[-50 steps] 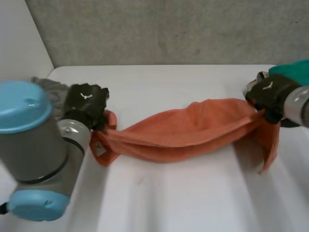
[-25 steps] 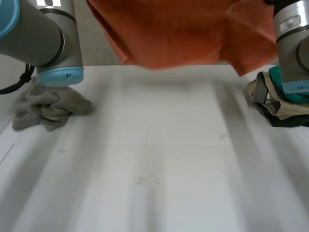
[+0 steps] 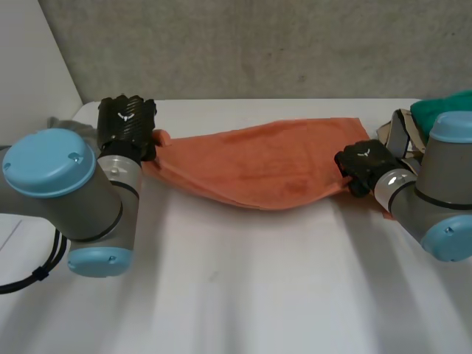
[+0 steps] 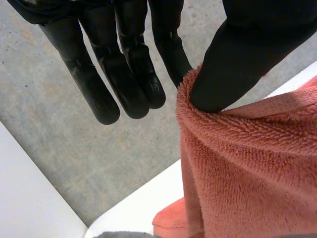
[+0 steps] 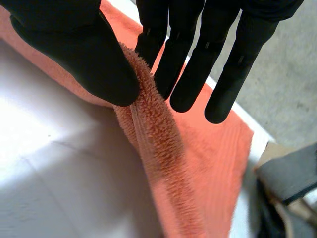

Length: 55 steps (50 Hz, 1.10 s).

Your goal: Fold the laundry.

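1. Two black hands on one orange towel (image 3: 258,166), spread sideways across the far half of the white table (image 3: 243,295) and sagging a little between them.
2. At the towel's left end: left hand (image 3: 127,125), grasping. Seen from its own wrist, thumb (image 4: 237,64) pressing a bunched fold of terry against the nearest of the straight fingers (image 4: 124,74), with the other fingers free of the cloth.
3. At the towel's right end: right hand (image 3: 363,166), grasping too. Seen from its own wrist, thumb (image 5: 84,54) and straight fingers (image 5: 198,64) pinching the thick hemmed edge between them, with more of the towel showing beyond the fingertips.
4. Near the table's far left corner, just beside the left hand: a crumpled grey cloth (image 3: 77,127), partly hidden by the left arm (image 3: 81,199).
5. At the table's right edge, behind the right arm (image 3: 435,192): a pile of clothes, with a teal garment (image 3: 446,103) on top and tan and dark pieces (image 3: 398,129) below, close to the towel's far right corner.
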Available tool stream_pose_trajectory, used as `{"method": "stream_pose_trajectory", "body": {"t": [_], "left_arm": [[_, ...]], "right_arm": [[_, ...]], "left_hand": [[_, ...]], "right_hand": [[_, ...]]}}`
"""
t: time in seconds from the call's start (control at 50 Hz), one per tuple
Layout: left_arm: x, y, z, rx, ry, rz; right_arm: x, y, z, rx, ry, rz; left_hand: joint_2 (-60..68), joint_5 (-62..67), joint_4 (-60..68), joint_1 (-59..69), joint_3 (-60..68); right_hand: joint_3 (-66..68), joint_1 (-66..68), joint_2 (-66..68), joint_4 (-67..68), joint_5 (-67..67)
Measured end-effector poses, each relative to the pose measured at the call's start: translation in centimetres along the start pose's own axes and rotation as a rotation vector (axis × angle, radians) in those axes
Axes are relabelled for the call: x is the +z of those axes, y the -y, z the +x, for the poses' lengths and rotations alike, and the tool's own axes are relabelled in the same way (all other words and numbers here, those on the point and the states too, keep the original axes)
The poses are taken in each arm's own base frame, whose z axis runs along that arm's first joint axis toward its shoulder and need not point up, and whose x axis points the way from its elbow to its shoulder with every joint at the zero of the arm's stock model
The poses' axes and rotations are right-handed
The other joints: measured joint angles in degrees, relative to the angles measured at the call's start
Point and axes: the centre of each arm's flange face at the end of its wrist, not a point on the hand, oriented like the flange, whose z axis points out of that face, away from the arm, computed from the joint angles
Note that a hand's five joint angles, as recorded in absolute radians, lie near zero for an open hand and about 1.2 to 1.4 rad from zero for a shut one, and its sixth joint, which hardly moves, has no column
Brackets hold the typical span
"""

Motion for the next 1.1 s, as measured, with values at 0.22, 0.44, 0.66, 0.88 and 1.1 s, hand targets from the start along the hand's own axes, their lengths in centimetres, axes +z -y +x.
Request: {"method": "stream_pose_trajectory", "body": {"t": [0.22,0.44,0.66,0.88,1.1], "left_arm": [[-0.5,0.1,-0.3,0.003,0.001,-0.004],[-0.2,0.1,-0.9,0.001,0.017,-0.006],[-0.4,0.1,-1.0,-0.001,0.019,-0.011],[-1.8,3.3,-2.8,-0.032,0.041,0.027],[-5.9,9.8,-7.3,-0.024,0.078,0.032]], "right_arm": [[-0.6,-3.2,3.5,0.298,-0.087,-0.089],[-0.3,-5.8,5.1,0.235,-0.118,-0.151],[0.8,-7.4,5.6,0.096,-0.109,-0.179],[-1.1,-2.7,8.0,0.02,-0.173,-0.08],[-12.9,9.5,12.3,-0.218,-0.306,0.013]], "left_hand": [[0.0,0.0,0.0,0.0,0.0],[0.0,0.0,0.0,0.0,0.0],[0.0,0.0,0.0,0.0,0.0],[0.0,0.0,0.0,0.0,0.0],[0.0,0.0,0.0,0.0,0.0]], "right_hand": [[-36.37,-32.48,-35.9,-37.18,-37.85],[-37.05,-32.8,-36.29,-37.69,-37.6],[-5.03,-2.15,-3.92,-5.24,-4.67],[2.19,1.33,2.35,2.19,1.36],[2.21,1.33,2.35,2.23,1.7]]}}
